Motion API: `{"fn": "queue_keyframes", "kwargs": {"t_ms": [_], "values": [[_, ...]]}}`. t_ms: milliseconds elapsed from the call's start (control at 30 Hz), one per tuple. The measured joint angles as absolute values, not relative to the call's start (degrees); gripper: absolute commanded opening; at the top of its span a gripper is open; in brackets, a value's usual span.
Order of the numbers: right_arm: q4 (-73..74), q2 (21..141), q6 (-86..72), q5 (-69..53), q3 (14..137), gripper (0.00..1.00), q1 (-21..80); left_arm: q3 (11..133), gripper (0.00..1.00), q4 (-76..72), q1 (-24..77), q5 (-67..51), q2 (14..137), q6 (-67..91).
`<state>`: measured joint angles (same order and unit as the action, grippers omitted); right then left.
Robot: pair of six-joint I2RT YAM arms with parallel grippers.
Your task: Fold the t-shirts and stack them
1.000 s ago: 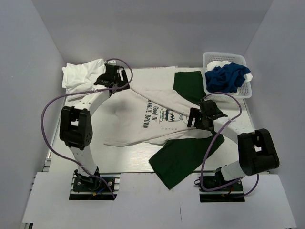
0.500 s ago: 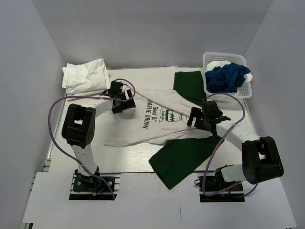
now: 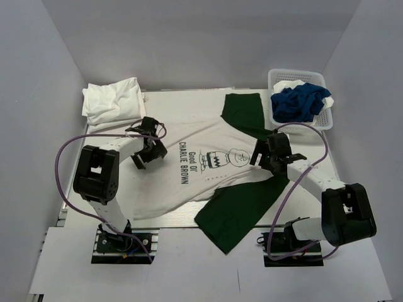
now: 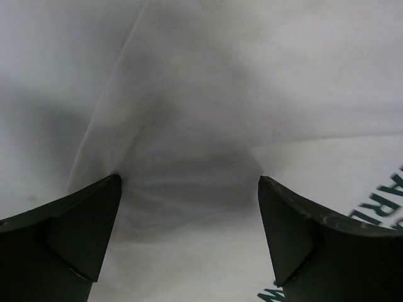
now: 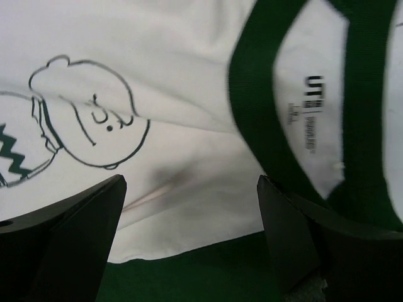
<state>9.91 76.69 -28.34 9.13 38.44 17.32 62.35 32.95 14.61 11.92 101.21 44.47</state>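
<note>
At table centre, the printed t-shirt (image 3: 201, 165) has been pulled flatter and turned; both left gripper (image 3: 151, 153) and right gripper (image 3: 259, 155) are seen spread, apparently released, before folding.

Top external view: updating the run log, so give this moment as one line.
left end effector open over cartoon t-shirt | right end effector open near its collar | blue t-shirt in basket

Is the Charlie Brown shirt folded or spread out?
Spread out: the Charlie Brown shirt lies open, print face up and fully visible, no fold across it.
</note>
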Motion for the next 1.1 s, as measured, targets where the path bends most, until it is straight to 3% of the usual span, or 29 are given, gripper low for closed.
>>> {"fn": "queue_keyframes", "kwargs": {"t_ms": [200,400,667,1100], "values": [[8.34,72.23,-28.14,10.37,38.46,0.90,17.32,67.64,1.00,48.31,14.31,18.31,102.13,47.18],[6.81,75.11,-26.68,8.88,42.22,0.90,17.45,82.70,1.00,47.66,13.98,18.96,107.39,44.51],[7.51,93.56,-21.98,8.36,61.67,0.90,19.55,94.26,1.00,46.98,13.98,18.61,122.98,41.28],[16.25,127.22,-17.69,9.56,97.54,0.90,19.99,110.02,1.00,48.73,13.76,16.91,133.10,37.52]]}}
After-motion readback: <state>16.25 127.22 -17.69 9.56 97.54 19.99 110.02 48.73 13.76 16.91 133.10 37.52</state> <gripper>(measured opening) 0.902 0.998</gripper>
